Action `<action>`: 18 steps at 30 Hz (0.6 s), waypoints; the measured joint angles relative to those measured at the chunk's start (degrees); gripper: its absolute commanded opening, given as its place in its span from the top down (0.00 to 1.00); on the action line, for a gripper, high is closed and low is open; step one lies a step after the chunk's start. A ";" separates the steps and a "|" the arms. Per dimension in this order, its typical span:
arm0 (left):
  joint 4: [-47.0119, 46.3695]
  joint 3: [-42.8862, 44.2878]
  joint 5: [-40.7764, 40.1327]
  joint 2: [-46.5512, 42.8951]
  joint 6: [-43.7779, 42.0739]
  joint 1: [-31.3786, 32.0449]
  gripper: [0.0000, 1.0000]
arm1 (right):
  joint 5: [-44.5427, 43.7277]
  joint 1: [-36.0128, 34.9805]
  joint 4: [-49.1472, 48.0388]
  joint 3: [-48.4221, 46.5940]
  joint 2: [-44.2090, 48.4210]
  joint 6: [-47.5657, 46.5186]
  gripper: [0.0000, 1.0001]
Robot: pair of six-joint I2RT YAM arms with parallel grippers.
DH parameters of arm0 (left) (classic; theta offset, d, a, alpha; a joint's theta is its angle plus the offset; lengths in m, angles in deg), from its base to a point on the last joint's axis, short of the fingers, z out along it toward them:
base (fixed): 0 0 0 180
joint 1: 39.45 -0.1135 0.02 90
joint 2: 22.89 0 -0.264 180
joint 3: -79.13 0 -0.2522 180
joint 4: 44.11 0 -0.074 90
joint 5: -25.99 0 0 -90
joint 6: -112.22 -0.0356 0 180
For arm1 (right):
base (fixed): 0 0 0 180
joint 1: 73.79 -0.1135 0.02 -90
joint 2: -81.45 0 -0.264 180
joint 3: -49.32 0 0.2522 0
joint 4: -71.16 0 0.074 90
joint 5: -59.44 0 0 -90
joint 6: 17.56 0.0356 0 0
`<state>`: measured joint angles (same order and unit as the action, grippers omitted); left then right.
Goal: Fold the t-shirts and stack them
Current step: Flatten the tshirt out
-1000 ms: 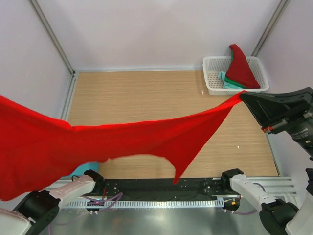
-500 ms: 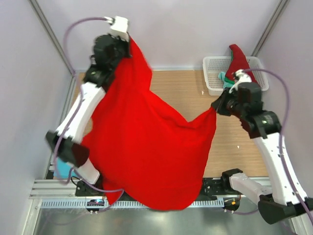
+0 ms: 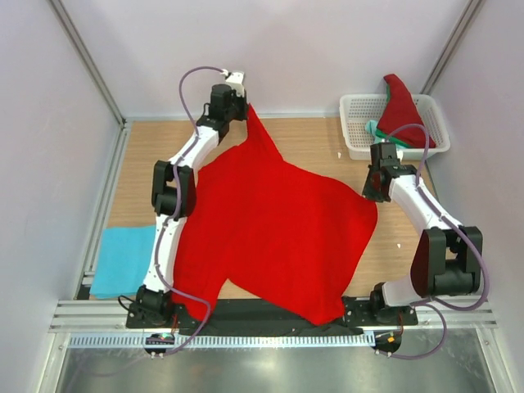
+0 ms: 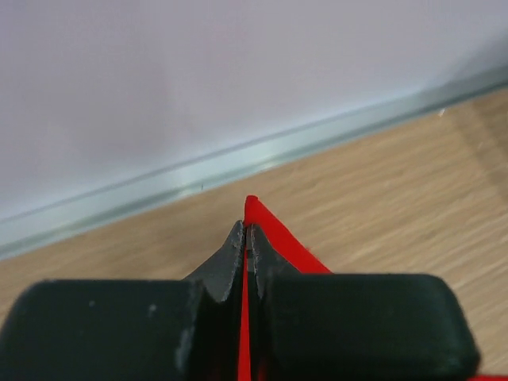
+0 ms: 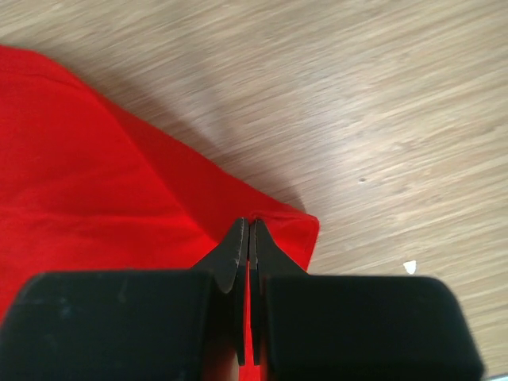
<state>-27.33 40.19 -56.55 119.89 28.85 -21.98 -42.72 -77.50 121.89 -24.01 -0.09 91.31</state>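
Left claw (image 3: 244,108) up top and right claw (image 3: 370,193) at mid-right are both clamped on corners of the red t-shirt (image 3: 270,221) spread over the bench (image 3: 319,143).

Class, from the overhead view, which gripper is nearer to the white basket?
Right. The right gripper is just on the near side of the white basket, pinching a corner of the red t-shirt. The left gripper is far to the basket's left, by the back wall.

Overhead view down on whole table (image 3: 327,143), wrist views close along jaws, all sharing red t-shirt (image 3: 270,229)
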 measured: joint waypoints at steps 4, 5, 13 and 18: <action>-4.04 4.83 0.37 1.07 3.54 -0.13 1.00 | -1.77 2.54 -0.52 -0.92 -3.63 -0.83 0.99; -5.20 5.70 0.39 1.07 4.13 -0.15 1.00 | -1.86 3.02 -0.72 -1.60 -4.68 -0.96 0.99; -9.64 7.54 1.84 1.22 8.17 -1.31 1.00 | -0.48 8.48 -2.47 -9.49 -14.40 -1.66 0.99; -9.88 6.47 3.26 1.29 9.49 -3.28 1.00 | 0.59 9.03 -2.25 -13.46 -16.28 -2.25 0.99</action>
<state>-37.21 46.66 -53.29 121.18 38.34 -25.25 -42.13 -68.47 119.64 -37.47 -16.37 89.06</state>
